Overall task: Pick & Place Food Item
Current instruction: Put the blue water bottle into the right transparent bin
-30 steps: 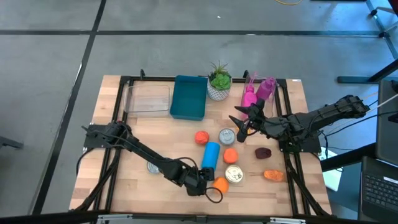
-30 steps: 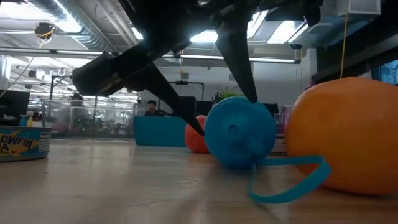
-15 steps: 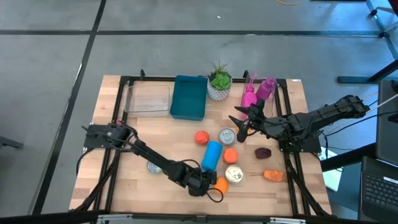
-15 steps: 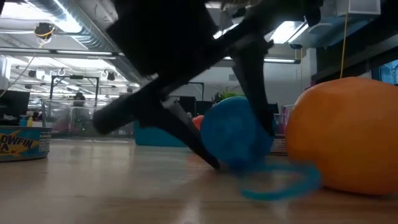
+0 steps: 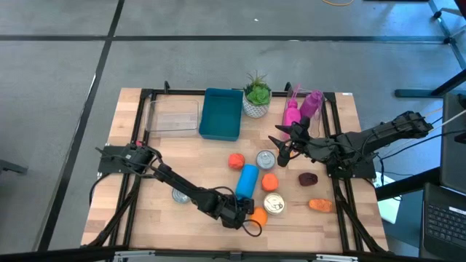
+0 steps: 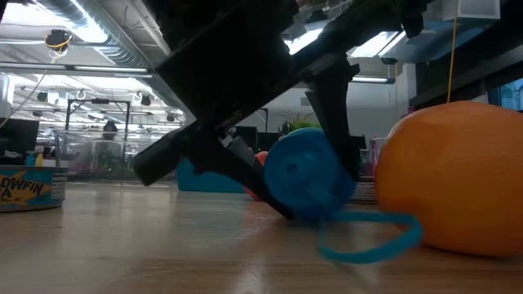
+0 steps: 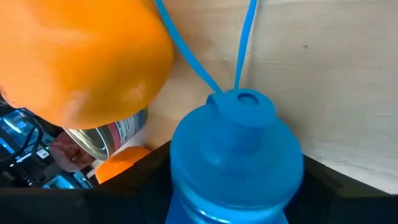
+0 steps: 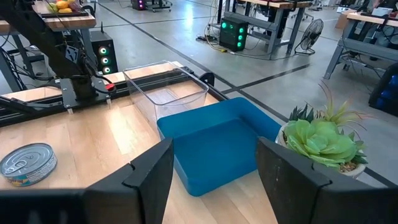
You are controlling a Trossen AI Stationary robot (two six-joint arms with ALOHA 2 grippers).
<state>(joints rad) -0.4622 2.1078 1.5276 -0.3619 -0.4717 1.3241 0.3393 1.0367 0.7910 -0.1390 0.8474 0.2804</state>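
Note:
A blue bottle (image 5: 247,181) lies on its side on the wooden table (image 5: 182,167), its cap end toward the near edge and its strap loop (image 6: 368,242) on the wood. My left gripper (image 5: 237,210) is closing on it at that end. An orange (image 5: 259,216) sits right beside the cap and looms large in the low view (image 6: 453,175). My right gripper (image 5: 281,149) hangs open above the table at the right, near a tin can (image 5: 266,159), with nothing between its fingers (image 8: 149,180). My left gripper has the bottle's shoulder (image 7: 236,155), just behind the cap, between its two fingers, one on each side (image 6: 237,167). The fingers slant down from the table's left and lie across the bottle. The bottle rests on its side on the table.
Close by are two more cans (image 5: 274,204) (image 5: 180,195), a red round fruit (image 5: 236,161), a small orange piece (image 5: 270,182), a dark red item (image 5: 309,177) and an orange one (image 5: 319,205). At the back stand a blue bin (image 5: 220,114), clear container (image 5: 175,116), plant (image 5: 256,94) and pink bottles (image 5: 302,108).
My left gripper has sunk toward the table at the bottle's cap end and rolled about its own axis. The bottle has shifted slightly on the table, and its strap loop has moved with it.

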